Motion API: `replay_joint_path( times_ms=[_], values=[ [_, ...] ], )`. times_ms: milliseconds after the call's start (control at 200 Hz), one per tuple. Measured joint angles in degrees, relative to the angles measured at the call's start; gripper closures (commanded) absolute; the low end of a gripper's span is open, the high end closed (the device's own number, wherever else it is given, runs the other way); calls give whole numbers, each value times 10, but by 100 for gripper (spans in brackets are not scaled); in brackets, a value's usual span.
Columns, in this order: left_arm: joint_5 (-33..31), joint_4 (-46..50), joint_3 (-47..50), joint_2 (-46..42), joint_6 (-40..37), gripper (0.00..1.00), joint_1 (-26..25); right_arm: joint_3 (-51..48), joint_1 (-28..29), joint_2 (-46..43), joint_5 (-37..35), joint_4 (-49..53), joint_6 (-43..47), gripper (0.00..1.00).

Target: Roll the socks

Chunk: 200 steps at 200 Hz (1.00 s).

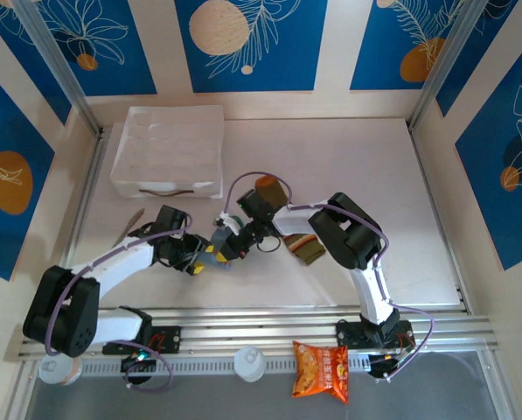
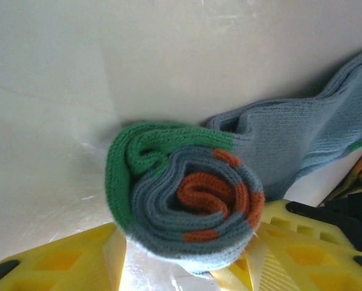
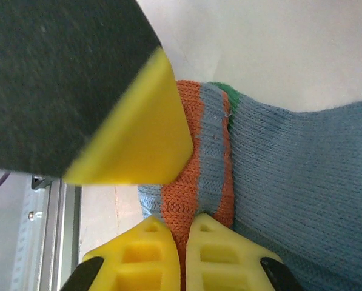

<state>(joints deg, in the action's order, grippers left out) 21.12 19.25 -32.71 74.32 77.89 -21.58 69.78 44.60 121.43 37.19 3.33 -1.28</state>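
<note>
Just beyond the near right corner of the clear box, toward the arm bases, the left gripper sat low over the table. Its wrist view showed its yellow fingers standing apart, one on each side of the rolled end of the grey-blue sock. Both fingers lay close against the lower part of the roll, but whether they squeezed it or only flanked it I could not tell.

The roll was a tight spiral. The green heel wrapped its outer left side, grey-blue layers coiled inward, and orange stripes curled at the centre. The unrolled rest of the sock trailed off to the right, flat on the table.

A little further right of the box corner, the right gripper was closed. Its two yellow fingertips were almost together, pinching an orange band of the same sock between them.

Further right again lay the olive-brown sock. Its striped end and its orange-brown end showed, and the middle was hidden under the right arm.

The bottom of the roll was just above the lower edge of the left wrist view. From above, the grey-blue sock was only a small sliver between the two grippers, its colours hard to make out. A yellow-and-orange striped patch at the right edge of the left wrist view was too cropped to identify.
</note>
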Motion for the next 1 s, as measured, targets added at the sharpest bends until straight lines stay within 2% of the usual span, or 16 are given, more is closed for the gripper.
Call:
replay_joint_path(
  times_ms=[90, 245, 310, 465, 810, 1000],
  values=[
    [-3, -21, 0, 24, -1, 52, -8, 9, -1, 7, 8, 13, -2, 100],
    [-6, -30, -13, 63, 1, 77, -15, 18, -4, 10, 13, 31, -4, 99],
    [-6, -24, -21, 72, 1, 86, -17, 18, -4, 8, 13, 38, -3, 94],
    [-6, 4, -40, 84, 16, 100, -34, -10, 6, -23, -19, 35, 26, 76],
    [-2, 89, -71, 98, 82, 100, -70, -152, 105, -209, -264, -7, 157, 50],
    [-2, 120, -98, 122, 104, 100, -73, -199, 159, -287, -378, -46, 192, 48]
  ],
)
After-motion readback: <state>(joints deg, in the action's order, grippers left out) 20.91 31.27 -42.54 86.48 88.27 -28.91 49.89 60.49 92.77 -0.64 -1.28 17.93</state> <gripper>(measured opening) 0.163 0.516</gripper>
